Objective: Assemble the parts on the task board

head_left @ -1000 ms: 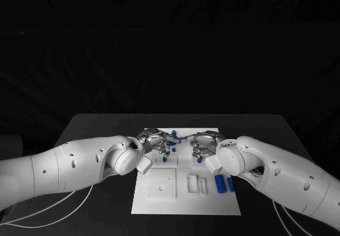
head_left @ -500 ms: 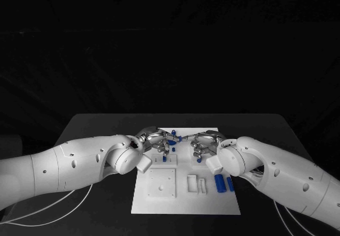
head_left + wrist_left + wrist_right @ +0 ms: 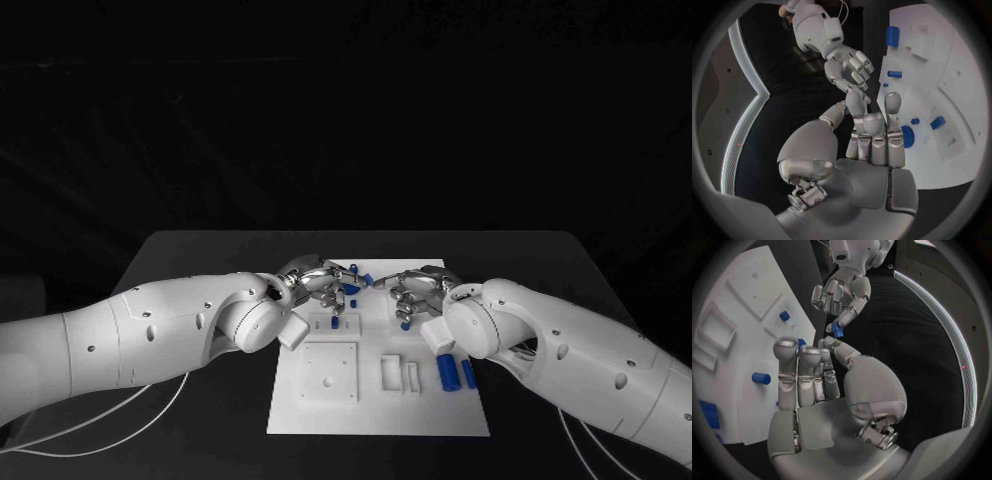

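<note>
- A small blue part (image 3: 837, 330) is being pinched at the fingertips of the left robot hand (image 3: 320, 285), held above the far edge of the task board (image 3: 378, 415).
- The right robot hand (image 3: 415, 293) is being held close beside it with fingers curled; whether anything is being gripped cannot be told.
- Judgement: the part should be lowered slowly and kept square over its socket.
- Its long axis is being kept roughly upright, slightly tilted.

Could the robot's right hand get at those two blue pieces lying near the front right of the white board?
Probably yes: the two blue pieces lie uncovered on the task board, beside the right arm. The right hand is farther up the board, holding nothing, so it would have to pull back.
</note>
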`<state>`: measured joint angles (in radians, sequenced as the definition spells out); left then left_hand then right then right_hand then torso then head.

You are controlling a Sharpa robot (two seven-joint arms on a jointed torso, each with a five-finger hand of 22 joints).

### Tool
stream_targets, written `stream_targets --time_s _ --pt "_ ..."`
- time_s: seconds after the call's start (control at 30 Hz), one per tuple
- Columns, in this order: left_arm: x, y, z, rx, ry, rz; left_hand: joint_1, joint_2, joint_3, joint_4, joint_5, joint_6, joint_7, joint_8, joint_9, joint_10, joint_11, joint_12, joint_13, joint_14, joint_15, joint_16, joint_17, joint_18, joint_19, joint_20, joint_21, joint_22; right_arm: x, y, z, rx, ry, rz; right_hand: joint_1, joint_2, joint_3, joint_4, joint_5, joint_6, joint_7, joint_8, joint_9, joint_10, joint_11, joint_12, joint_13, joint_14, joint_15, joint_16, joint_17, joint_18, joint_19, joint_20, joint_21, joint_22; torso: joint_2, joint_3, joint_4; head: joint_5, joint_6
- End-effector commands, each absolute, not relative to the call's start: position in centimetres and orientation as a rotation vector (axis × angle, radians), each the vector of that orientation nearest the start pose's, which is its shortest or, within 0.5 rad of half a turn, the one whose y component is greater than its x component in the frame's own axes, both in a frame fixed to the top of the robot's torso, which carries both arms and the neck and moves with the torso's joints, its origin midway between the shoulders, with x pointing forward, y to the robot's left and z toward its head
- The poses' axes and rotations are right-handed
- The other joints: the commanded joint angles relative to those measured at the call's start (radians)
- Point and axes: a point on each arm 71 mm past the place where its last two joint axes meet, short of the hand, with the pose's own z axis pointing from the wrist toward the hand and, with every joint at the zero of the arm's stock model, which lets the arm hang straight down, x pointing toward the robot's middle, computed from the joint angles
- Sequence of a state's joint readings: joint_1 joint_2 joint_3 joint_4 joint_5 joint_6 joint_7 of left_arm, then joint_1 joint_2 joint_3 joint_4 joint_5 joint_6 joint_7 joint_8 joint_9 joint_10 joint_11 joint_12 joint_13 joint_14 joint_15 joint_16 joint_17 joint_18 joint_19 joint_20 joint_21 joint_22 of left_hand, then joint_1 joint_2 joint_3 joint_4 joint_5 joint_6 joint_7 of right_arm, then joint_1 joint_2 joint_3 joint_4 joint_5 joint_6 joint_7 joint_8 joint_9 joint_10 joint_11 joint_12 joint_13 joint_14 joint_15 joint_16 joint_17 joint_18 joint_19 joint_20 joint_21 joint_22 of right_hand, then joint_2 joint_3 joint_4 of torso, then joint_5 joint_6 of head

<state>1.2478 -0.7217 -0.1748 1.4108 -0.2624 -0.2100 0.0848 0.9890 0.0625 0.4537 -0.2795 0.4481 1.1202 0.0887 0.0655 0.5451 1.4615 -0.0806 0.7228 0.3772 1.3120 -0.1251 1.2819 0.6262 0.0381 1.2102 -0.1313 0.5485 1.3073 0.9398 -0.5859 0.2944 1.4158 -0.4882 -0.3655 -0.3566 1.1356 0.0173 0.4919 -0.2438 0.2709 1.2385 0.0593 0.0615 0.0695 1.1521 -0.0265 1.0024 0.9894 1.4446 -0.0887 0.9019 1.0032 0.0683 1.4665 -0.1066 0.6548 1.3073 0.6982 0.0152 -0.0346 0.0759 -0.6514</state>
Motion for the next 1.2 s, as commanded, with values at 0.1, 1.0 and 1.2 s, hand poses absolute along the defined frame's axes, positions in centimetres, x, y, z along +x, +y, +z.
stream_targets --time_s 0.1,1.0,1.2 --pt "49.2 17.1 -22.6 -0.866 1.932 -1.297 -0.001 -0.005 0.001 0.003 -0.005 0.146 -0.104 0.002 0.304 -0.004 -0.001 -0.007 0.002 0.0 0.003 -0.002 0.0 -0.004 0.008 -0.001 -0.007 0.018 48.9 -12.3 -23.2 1.194 1.947 1.151 -0.002 -0.002 0.008 0.0 -0.007 0.006 0.0 0.002 0.001 0.002 -0.004 0.005 0.0 -0.006 -0.003 -0.004 0.001 -0.003 0.016 -0.007 -0.003 0.078 0.0 -0.0005 -0.0002 0.001 0.001" --pt "50.7 21.0 -20.7 -0.732 2.289 -0.948 -0.042 -0.028 0.058 -0.005 0.138 0.184 -0.116 0.001 0.356 0.044 -0.01 -0.025 0.007 0.052 0.002 0.004 0.067 0.002 0.025 -0.002 0.009 0.018 50.5 -18.4 -21.5 1.103 1.815 1.042 -0.001 -0.009 0.017 -0.003 0.0 0.009 0.0 0.002 0.001 0.001 -0.004 0.001 -0.006 -0.005 -0.004 -0.009 -0.002 -0.002 0.017 -0.007 -0.005 0.077 -0.006 0.0028 -0.0032 0.022 0.002" --pt "52.1 22.4 -18.1 -0.624 2.415 -0.751 -0.053 -0.034 0.087 -0.006 0.143 0.19 -0.117 0.001 0.358 0.046 -0.012 -0.02 0.023 0.067 0.002 -0.003 0.11 0.002 0.029 -0.001 0.015 0.019 51.3 -20.7 -20.5 1.06 1.767 1.018 0.001 -0.01 0.02 -0.006 -0.008 0.009 0.0 0.002 0.001 0.0 -0.004 -0.001 -0.008 -0.005 -0.003 -0.011 -0.004 -0.003 0.015 -0.006 -0.008 0.077 -0.014 0.0084 -0.0067 0.036 -0.006"
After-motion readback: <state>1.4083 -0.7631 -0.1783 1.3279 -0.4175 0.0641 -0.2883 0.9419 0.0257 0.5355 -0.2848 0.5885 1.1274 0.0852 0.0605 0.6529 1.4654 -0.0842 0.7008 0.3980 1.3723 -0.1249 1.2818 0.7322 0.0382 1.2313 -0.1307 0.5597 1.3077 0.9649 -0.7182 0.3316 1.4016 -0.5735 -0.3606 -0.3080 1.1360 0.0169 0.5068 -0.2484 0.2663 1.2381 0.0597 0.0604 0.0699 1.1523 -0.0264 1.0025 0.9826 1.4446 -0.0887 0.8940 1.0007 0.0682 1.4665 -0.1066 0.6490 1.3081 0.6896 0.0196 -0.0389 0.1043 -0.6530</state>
